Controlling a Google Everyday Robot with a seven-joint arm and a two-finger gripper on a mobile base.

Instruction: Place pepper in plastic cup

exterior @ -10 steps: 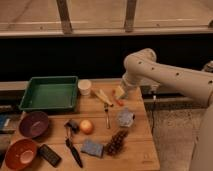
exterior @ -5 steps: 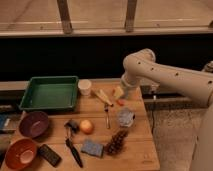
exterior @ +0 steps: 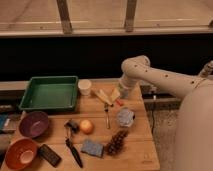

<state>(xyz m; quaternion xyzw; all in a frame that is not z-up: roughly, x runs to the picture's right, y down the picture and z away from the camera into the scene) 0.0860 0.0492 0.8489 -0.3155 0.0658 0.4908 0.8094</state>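
The arm (exterior: pixel 167 82) is cream-white, smooth rounded tubes with one bulky joint; small dark dots along it, maybe screws; the pale gripper (exterior: pixel 117 96) hangs over the far side of the table (exterior: pixel 142 150).

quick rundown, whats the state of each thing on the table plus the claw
claw, low over the table's far side, just above the pepper
pepper, lying on the table, not in a cup
clear cup, on the table nearer the camera than the pepper, contents unclear
white cup, upright beside the green tray
green tray, flat, empty
purple bowl, upright, empty
orange bowl, upright
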